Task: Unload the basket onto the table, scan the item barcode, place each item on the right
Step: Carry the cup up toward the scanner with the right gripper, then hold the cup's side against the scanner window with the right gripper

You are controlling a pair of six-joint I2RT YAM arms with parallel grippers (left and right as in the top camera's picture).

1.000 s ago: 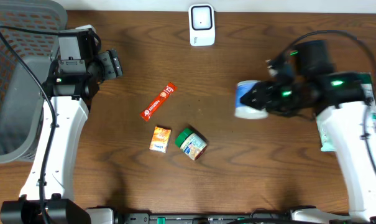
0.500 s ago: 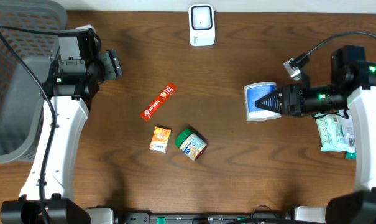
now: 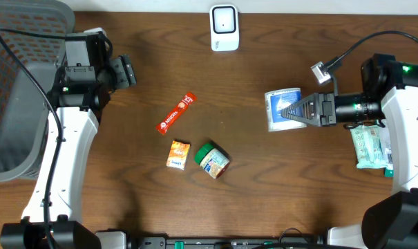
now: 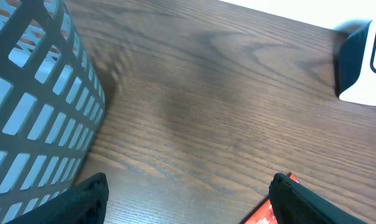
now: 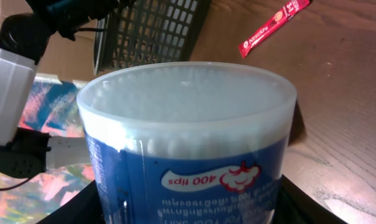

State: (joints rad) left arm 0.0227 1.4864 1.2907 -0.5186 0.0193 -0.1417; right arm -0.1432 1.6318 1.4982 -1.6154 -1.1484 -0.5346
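Transport, I judge: my right hand (image 3: 296, 111) is clamped on the blue swab tub (image 3: 280, 102) over the desk's right half. The scanner (image 3: 224, 28) sits mid far edge, well apart. Next I must carry the tub there, printed side facing it. My left hand (image 3: 128, 71) is spread and empty.

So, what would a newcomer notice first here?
The right hand grips a blue-and-white round plastic tub of cotton swabs on the right. Near the middle lie a red sachet stick, a small orange packet and a green-lidded jar; a white scanner stands at the far edge of the brown wooden table.
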